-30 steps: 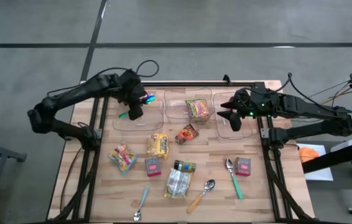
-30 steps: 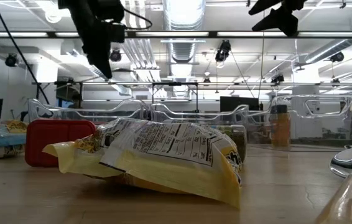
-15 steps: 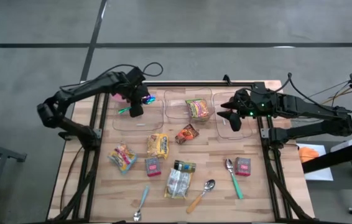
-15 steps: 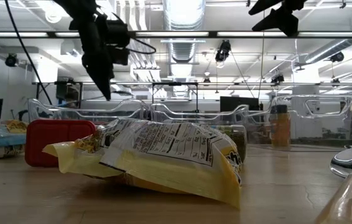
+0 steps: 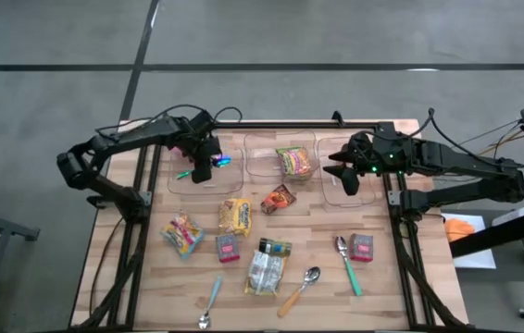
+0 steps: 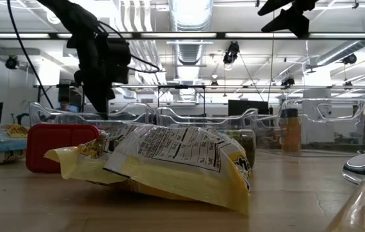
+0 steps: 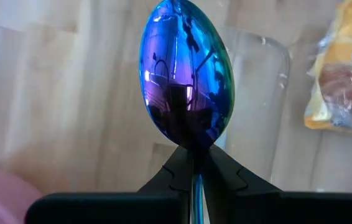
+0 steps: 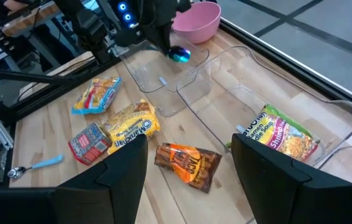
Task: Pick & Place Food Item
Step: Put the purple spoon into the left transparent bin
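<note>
The left gripper hangs over the left clear bin near the table's far left corner, clenched on an iridescent blue spoon. In the left wrist view the bowl of that spoon takes up the upper middle of the frame, and its handle vanishes between the two dark fingers, so most of the handle is hidden. From the high view only a glint of blue-purple and a green tip peek out beside the gripper. The pink bowl sits at the far edge behind that bin, mostly covered by the arm from above.

Over at the right bin, the right gripper hovers with its jaws standing apart, nothing between them. In the low view it is cut off at the top edge, only dark finger shapes showing.

The middle bin holds a ramen packet. Just in front of it on the tabletop lies an orange candy wrapper, with a yellow snack bag beside it. From the low view a large crumpled yellow packet blocks much of the table; what lies behind it cannot be made out.
</note>
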Robot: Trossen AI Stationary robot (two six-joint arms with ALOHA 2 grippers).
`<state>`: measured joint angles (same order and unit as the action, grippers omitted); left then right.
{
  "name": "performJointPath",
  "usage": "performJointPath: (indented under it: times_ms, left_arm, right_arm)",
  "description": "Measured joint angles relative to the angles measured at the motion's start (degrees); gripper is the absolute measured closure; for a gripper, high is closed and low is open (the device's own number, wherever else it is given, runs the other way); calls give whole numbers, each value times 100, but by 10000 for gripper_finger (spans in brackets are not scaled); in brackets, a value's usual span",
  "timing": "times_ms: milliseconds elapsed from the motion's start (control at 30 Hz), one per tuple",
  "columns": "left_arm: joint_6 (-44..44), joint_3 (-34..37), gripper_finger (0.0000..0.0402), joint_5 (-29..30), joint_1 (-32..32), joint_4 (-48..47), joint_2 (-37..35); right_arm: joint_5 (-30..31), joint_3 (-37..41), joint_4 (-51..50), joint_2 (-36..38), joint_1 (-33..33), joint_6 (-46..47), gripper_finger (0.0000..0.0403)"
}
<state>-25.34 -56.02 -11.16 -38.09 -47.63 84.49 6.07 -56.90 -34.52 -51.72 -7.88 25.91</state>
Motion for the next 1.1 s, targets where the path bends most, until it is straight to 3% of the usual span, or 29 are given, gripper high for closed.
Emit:
performJointPath:
  times_ms: [300, 1100]
  left_arm:
    - [264, 582, 382, 2, 55, 483, 4]
    - [329, 1074, 382, 160, 60, 766, 13]
  right_arm:
    - [0, 0, 76, 0, 0, 92, 174]
    - [0, 2, 92, 0, 13, 162, 174]
